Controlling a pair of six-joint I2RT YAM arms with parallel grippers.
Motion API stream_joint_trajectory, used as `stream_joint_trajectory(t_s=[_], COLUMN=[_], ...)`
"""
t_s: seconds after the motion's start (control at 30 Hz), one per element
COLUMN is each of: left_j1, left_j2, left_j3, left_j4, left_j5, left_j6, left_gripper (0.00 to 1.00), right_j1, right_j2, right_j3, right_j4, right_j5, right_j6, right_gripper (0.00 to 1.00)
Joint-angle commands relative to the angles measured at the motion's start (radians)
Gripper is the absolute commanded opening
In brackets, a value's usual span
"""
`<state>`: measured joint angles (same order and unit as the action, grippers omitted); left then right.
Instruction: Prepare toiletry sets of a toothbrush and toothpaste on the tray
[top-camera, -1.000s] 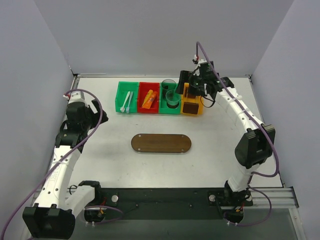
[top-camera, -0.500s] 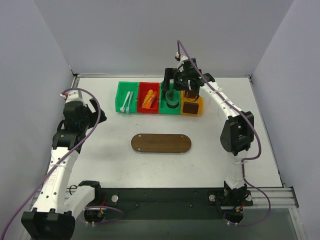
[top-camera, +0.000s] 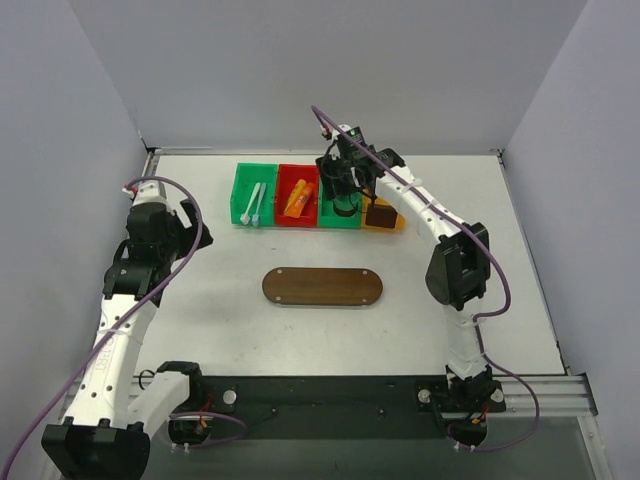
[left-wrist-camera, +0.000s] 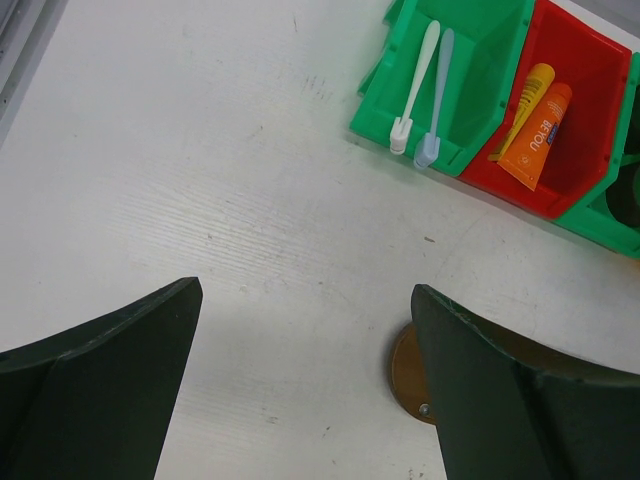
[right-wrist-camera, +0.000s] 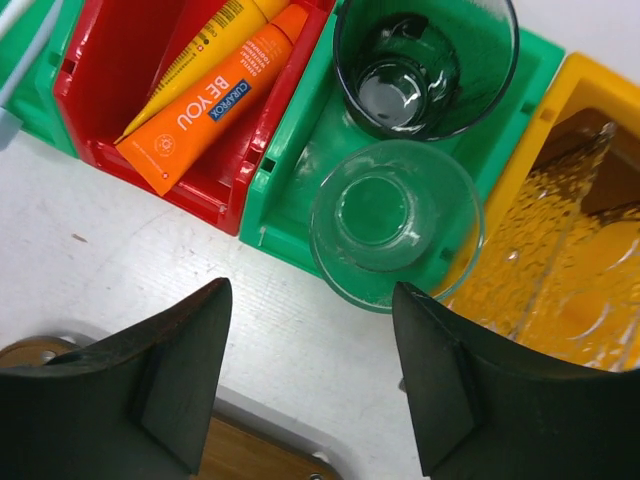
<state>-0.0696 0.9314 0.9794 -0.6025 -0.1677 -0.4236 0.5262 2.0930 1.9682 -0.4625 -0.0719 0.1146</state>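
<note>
Two slim toothbrushes (top-camera: 255, 205) lie side by side in the leftmost green bin; in the left wrist view (left-wrist-camera: 415, 85) one looks white and one pale blue. An orange toothpaste tube (right-wrist-camera: 215, 110) and a yellow one (right-wrist-camera: 195, 60) lie in the red bin (top-camera: 298, 198). The dark-brown oval tray (top-camera: 322, 287) lies bare at the table's middle; its end shows in the left wrist view (left-wrist-camera: 408, 375). My left gripper (top-camera: 178, 222) is open and empty at the left, (left-wrist-camera: 305, 300) over bare table. My right gripper (top-camera: 345, 185) is partly closed, still closing, and empty above the bin row, (right-wrist-camera: 312, 295) just in front of the second green bin.
Two clear glass cups (right-wrist-camera: 425, 60) (right-wrist-camera: 395, 220) stand in the second green bin (top-camera: 340, 200). A yellow bin (right-wrist-camera: 560, 250) holding a brown item is at the row's right end. The bins sit in a row at the table's back.
My right arm has swung left, from above the yellow bin to above the green bin with the glasses. The left arm has barely moved.
</note>
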Motion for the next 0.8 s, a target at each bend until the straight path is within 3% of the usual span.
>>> stream_joint_trajectory(t_s=[0.0, 0.4, 0.57, 0.77], left_j1=[-0.004, -0.021, -0.038, -0.059], left_j2=[0.0, 0.01, 0.018, 0.037], left_j3=[0.03, 0.024, 0.018, 0.033], left_j4=[0.023, 0.035, 0.063, 0.058], left_j5=[-0.004, 0.013, 0.031, 0.007], left_j6=[0.019, 0.009, 0.031, 0.043], left_gripper=[0.97, 0.97, 0.97, 0.97], right_j1=[0.023, 0.044, 0.044, 0.044], right_j2=[0.047, 0.133, 0.157, 0.182], right_j3=[0.076, 0.126, 0.13, 0.147], right_j4=[-0.056, -0.076, -0.076, -0.076], right_j5=[0.113, 0.087, 0.09, 0.09], right_j6=[-0.142, -0.196, -0.208, -0.208], right_gripper=[0.57, 0.44, 0.27, 0.22])
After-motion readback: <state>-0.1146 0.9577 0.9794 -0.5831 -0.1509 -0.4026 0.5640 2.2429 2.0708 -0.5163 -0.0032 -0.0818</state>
